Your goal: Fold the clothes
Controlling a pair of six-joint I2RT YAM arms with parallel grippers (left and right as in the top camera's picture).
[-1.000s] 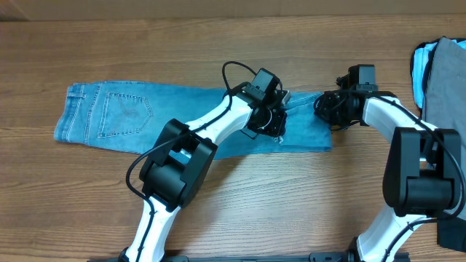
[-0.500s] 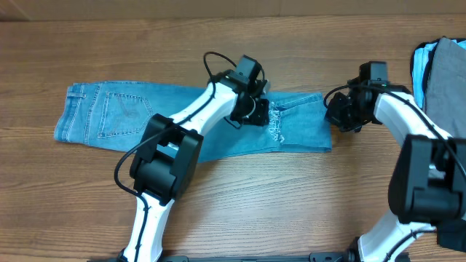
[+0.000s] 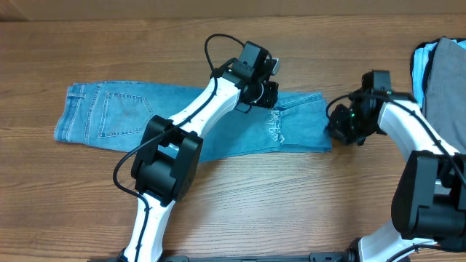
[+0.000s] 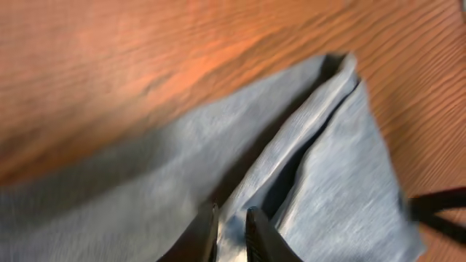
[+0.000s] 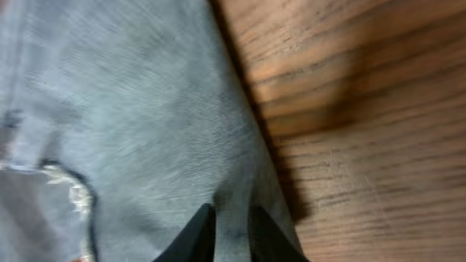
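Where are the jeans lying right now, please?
Overhead, the jeans stretch across mid-table, pocket end left; the left gripper is at their upper edge, the right gripper at their right end.

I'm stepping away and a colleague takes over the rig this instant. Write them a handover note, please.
Left gripper: shut on a fold of the jeans near their far edge.
Right gripper: shut on the jeans' right end.
Jeans lie flat lengthwise on the table, a frayed hem showing partway along. Other garments sit stacked at the table's right edge.
Done: jeans spread out.
To do: fold the jeans, then the stack.
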